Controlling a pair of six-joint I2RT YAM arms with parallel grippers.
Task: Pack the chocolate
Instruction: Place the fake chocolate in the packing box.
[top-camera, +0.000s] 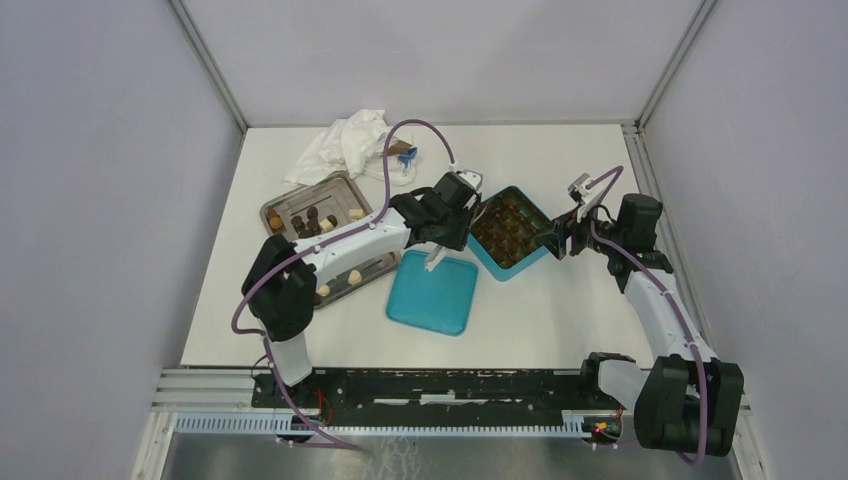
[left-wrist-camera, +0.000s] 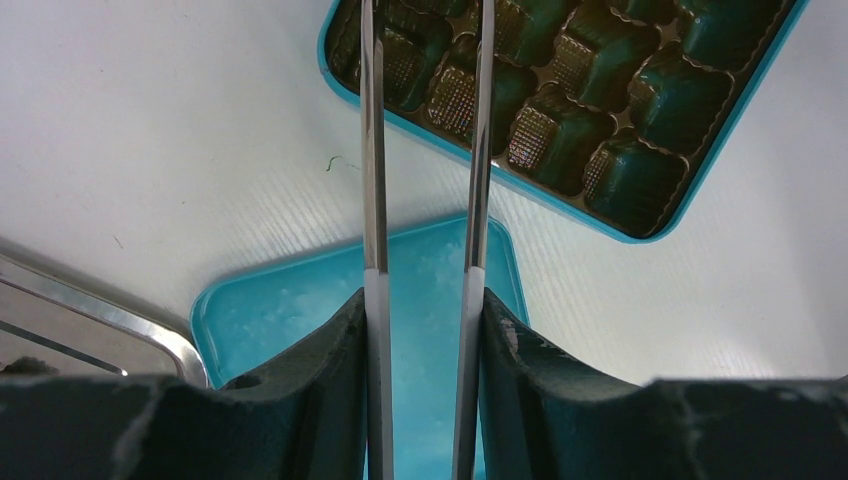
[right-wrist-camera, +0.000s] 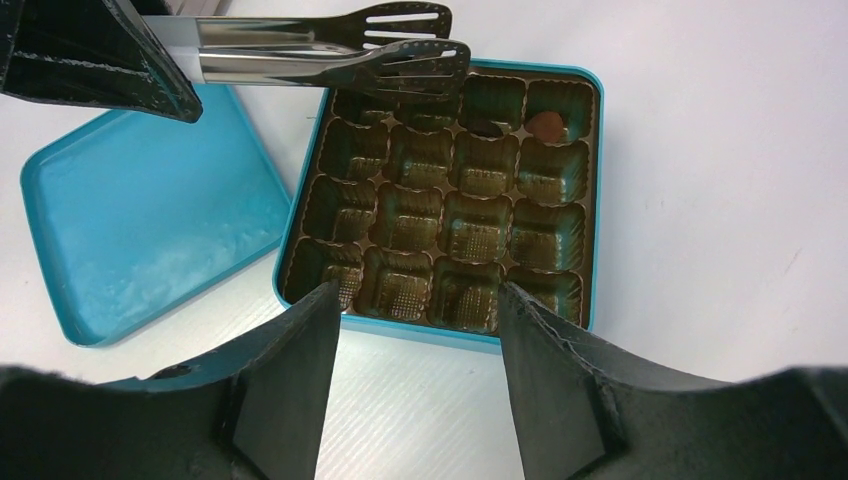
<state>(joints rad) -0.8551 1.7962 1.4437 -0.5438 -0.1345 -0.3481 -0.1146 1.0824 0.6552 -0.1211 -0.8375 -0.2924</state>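
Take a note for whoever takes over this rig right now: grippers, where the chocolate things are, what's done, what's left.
Left gripper: shut on the tongs, tips empty over the teal box.
Right gripper: open, at the box's near edge.
Lid: lying beside the box.
Done: two chocolates visible, in a corner cell and the cell next to it.
Left: the pieces on the metal tray; nearly every cell is empty.

Flat white rectangular counter (top-camera: 560, 320), plain pale lilac-grey walls (top-camera: 100, 200) on three sides, slim silver metal corner posts (top-camera: 210, 70), even diffuse light
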